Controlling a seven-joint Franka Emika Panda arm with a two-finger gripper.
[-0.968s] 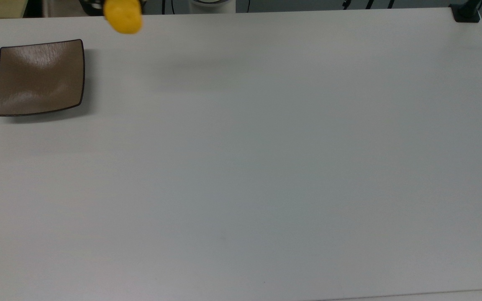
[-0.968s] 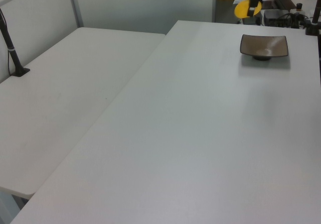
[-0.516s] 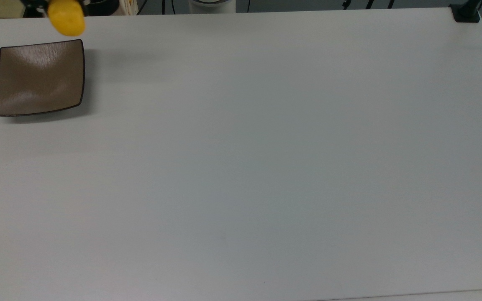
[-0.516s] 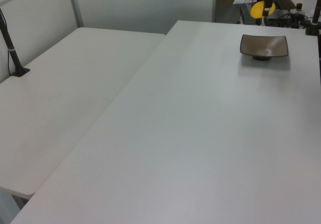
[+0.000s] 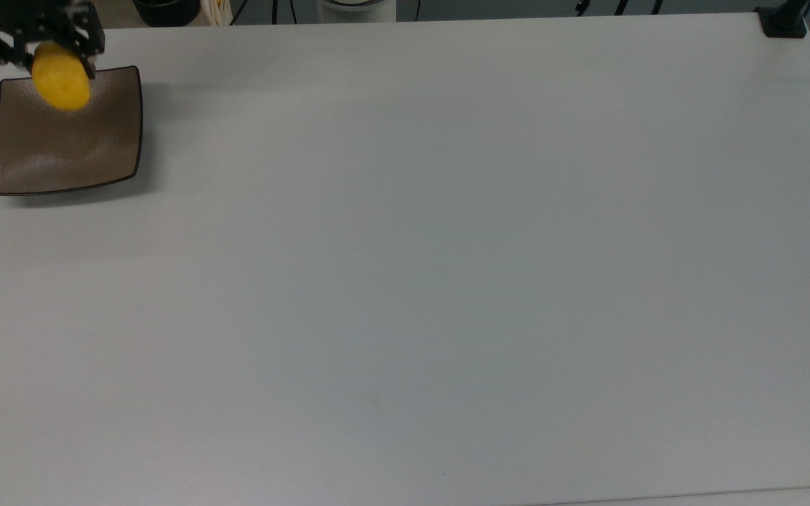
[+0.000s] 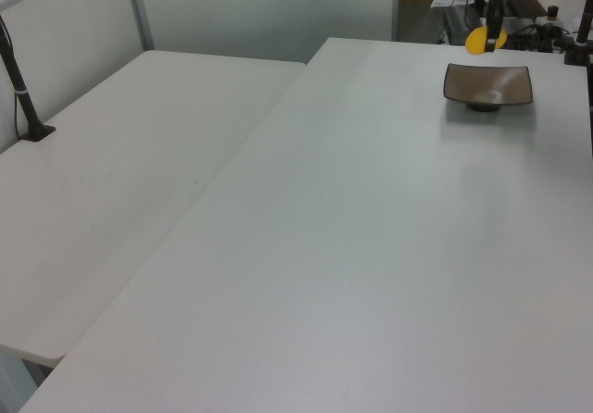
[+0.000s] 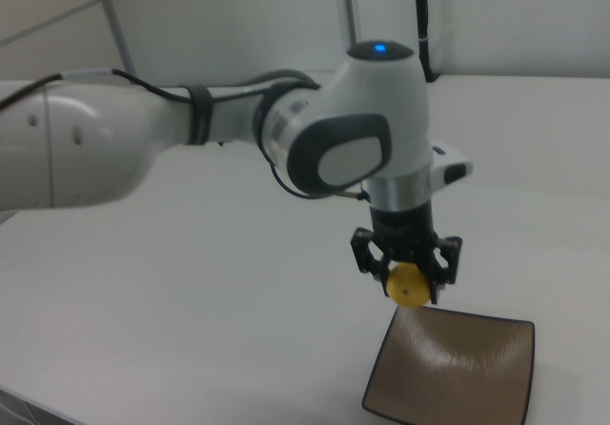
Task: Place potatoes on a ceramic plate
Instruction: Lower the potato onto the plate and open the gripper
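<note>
1. Since a second ago, when it hung off to the top view's right of the ceramic plate, the tool has carried the potato, clamped between its fingers, over the plate's rim near the bench corner.
2. Lowering and release look next.

The table is left open on every side of the plate. The plate's bare centre is overhung at its far edge by the potato, clamped in the gripper.
</note>
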